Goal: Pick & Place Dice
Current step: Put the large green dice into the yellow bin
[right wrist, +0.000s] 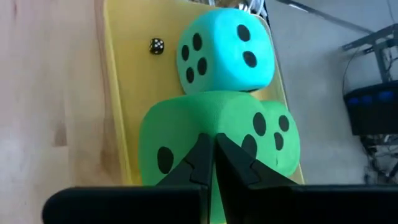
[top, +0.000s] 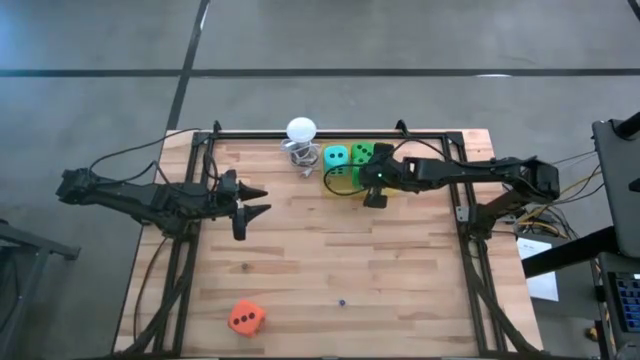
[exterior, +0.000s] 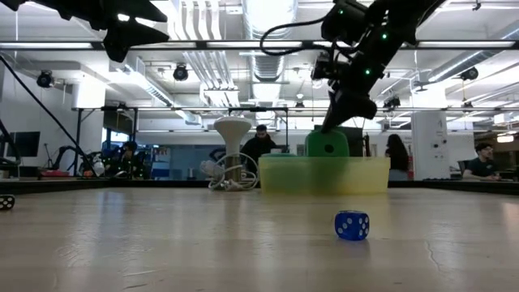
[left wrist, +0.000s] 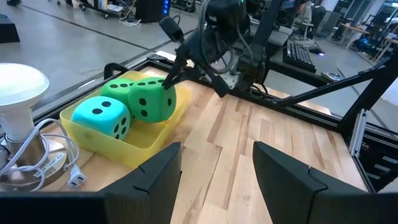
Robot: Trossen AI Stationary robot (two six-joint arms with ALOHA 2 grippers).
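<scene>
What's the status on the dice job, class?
Right claw shut, tip on green die in yellow tray. Left claw open, waiting mid-table. Orange die still out.

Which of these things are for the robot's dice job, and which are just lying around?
For the job:
teal die
green die, second green die behind it
orange die
yellow tray
right gripper, shut, against the green die
left gripper, open, waiting over the table

Lying about:
white light bulb on a metal stand
small blue die, probably
</scene>
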